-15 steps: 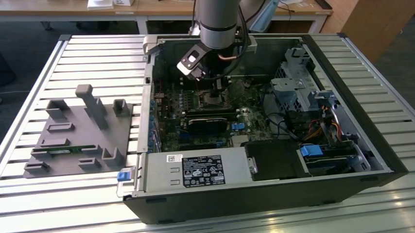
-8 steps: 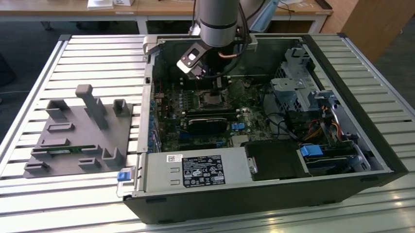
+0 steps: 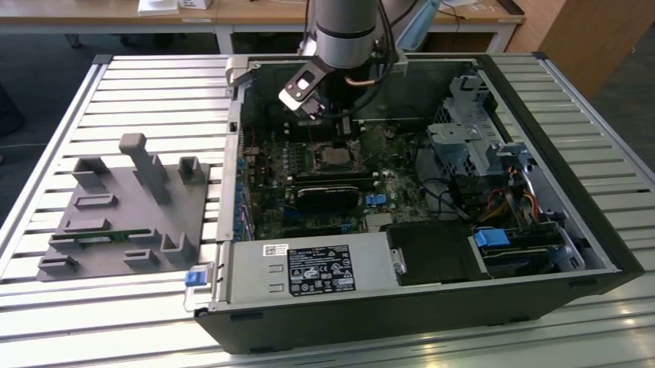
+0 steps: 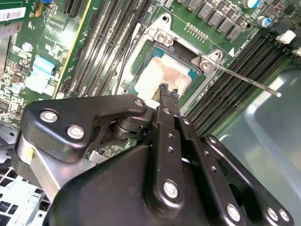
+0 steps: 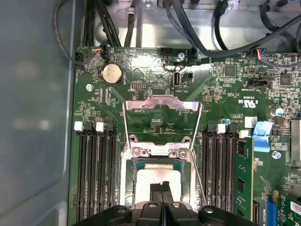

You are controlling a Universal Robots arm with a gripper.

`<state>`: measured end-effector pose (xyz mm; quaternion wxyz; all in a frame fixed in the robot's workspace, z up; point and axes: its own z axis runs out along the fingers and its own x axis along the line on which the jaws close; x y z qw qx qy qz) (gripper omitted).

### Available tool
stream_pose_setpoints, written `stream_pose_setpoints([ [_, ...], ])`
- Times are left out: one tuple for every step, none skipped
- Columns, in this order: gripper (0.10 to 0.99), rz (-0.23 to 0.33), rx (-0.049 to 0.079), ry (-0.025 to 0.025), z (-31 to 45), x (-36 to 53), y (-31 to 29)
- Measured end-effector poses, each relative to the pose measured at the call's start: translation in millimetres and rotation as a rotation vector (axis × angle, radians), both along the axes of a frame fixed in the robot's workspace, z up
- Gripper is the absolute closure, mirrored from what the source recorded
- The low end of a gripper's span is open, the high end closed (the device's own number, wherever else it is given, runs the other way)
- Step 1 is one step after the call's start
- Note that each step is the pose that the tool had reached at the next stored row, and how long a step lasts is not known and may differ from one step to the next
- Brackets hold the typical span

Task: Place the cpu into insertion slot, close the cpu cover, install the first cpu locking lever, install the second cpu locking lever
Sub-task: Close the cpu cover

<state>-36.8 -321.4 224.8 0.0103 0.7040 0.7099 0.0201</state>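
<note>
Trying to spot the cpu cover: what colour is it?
Silver, bare metal. The cpu cover shows best in the first wrist view.

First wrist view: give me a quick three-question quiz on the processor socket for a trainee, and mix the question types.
1. True or false: the cpu sits in the insertion slot.
2. Pick one. The cpu cover is: A) shut flat over the cpu; B) swung open, clear of the cpu; C) resting tilted on the cpu.
3. Fill the blank: the gripper is over the cpu with its fingers ___ (open or shut).

Key: 1 true. 2 B. 3 shut, with nothing between them.
</note>
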Motion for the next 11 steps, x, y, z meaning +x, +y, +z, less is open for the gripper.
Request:
stream_pose_setpoints([
  [0.969,0.0,0.0,0.0,0.9,0.0,0.0],
  [0.969,0.0,0.0,0.0,1.6,0.0,0.0],
  [0.969,0.0,0.0,0.0,2.2,0.0,0.0],
  [0.969,0.0,0.0,0.0001,2.9,0.0,0.0],
  [0.969,0.0,0.0,0.0001,3.6,0.0,0.0],
  [0.969,0.0,0.0,0.0,4.2,0.0,0.0],
  [0.969,0.0,0.0,0.0,4.8,0.0,0.0],
  [0.969,0.0,0.0,0.0001,5.2,0.0,0.0],
  [0.969,0.0,0.0,0.0,5.5,0.0,0.0],
  [0.969,0.0,0.0,-0.0001,5.7,0.0,0.0],
  [0.969,0.0,0.0,-0.0001,5.8,0.0,0.0],
])
